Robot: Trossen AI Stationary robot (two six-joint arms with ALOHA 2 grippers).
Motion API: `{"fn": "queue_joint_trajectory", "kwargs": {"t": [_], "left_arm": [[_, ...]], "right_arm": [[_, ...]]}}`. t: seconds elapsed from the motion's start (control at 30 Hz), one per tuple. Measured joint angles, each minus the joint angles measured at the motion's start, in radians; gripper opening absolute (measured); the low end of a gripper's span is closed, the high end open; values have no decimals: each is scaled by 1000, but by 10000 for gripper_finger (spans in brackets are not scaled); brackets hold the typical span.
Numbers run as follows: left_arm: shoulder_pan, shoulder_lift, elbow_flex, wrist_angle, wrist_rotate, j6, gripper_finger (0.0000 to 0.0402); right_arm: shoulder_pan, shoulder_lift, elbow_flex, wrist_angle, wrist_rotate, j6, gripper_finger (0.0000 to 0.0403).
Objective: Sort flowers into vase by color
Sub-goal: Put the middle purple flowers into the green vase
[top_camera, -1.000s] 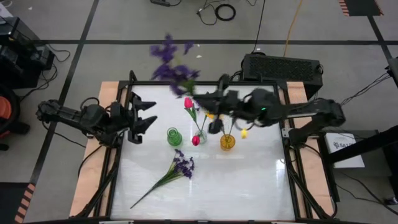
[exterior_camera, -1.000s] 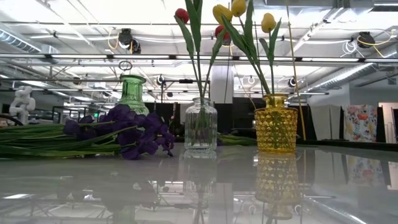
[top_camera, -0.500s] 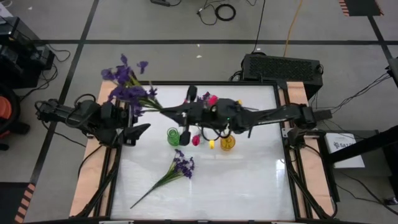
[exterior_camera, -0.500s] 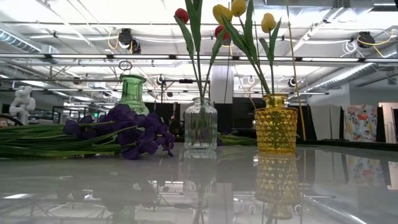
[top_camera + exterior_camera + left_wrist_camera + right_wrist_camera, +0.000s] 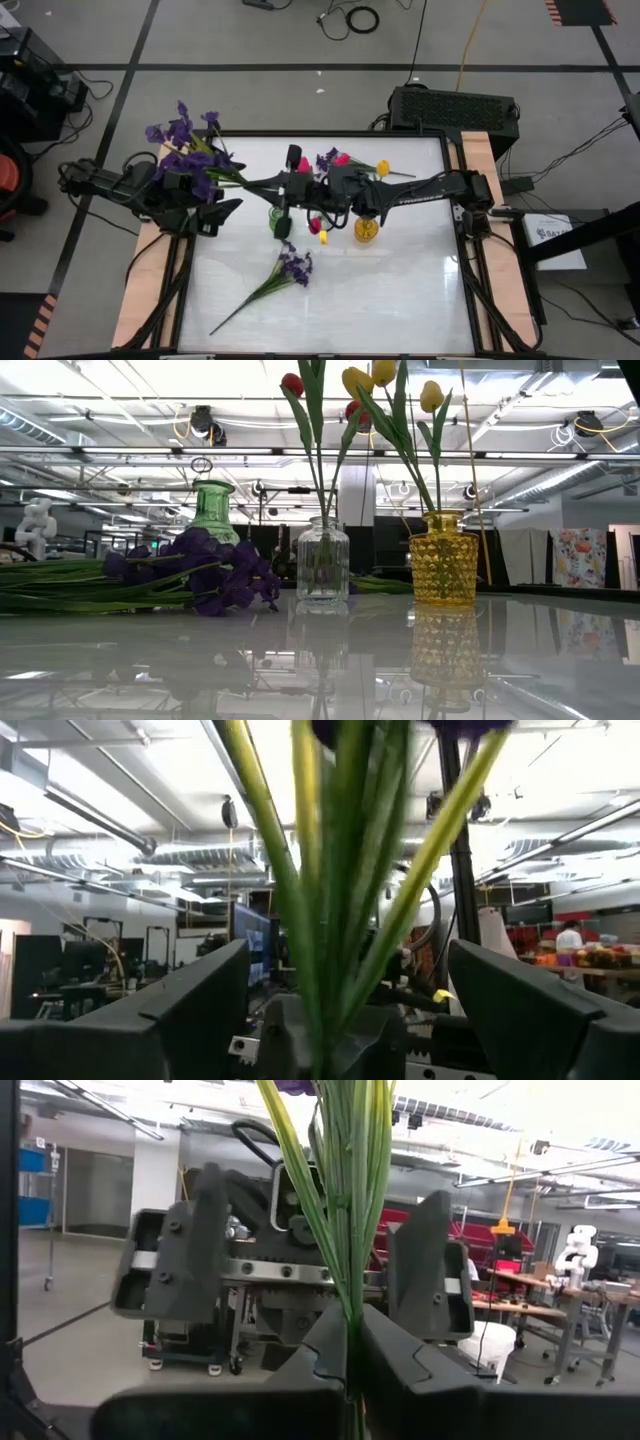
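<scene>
High: right gripper (image 5: 268, 185) clamped on purple sprig (image 5: 185, 150) stem, offering it to left gripper (image 5: 215, 200), fingers apart. Looks like mid-handover; green vase (image 5: 279, 220) empty, second sprig (image 5: 290, 268) on table (image 5: 400, 290).
Low: no arms visible; tulips sit in clear vase (image 5: 322, 563) and yellow vase (image 5: 443, 560).
Left wrist: stem (image 5: 340, 890) between spread fingers (image 5: 180, 1010).
Right wrist: fingers (image 5: 400, 1370) pinched on stem.
Next: left closes, right releases.

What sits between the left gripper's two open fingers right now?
The green stems of the purple sprig stand between the left gripper's spread fingers, not touching them. The right gripper is shut on those stems. Both wrist views show it.
</scene>
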Motion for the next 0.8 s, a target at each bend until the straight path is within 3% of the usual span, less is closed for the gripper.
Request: {"fn": "queue_joint_trajectory", "kwargs": {"t": [0.2, 0.33, 0.47, 0.7, 0.8], "left_arm": [[0, 5, 0, 4, -16, 25, 311], [0, 5, 0, 5, -39, 26, 268], [0, 5, 0, 2, -46, 26, 199], [0, -12, 0, -18, -32, 44, 35], [1, -24, -2, -42, -18, 45, 19]], "right_arm": [[-2, 0, 0, -6, 3, 4, 4], [-2, 0, 0, -13, 1, 4, 4], [-3, 0, 1, -36, 6, 4, 4], [-3, 0, 1, -44, 4, 4, 4], [-2, 0, 1, -52, 1, 4, 8]]}}
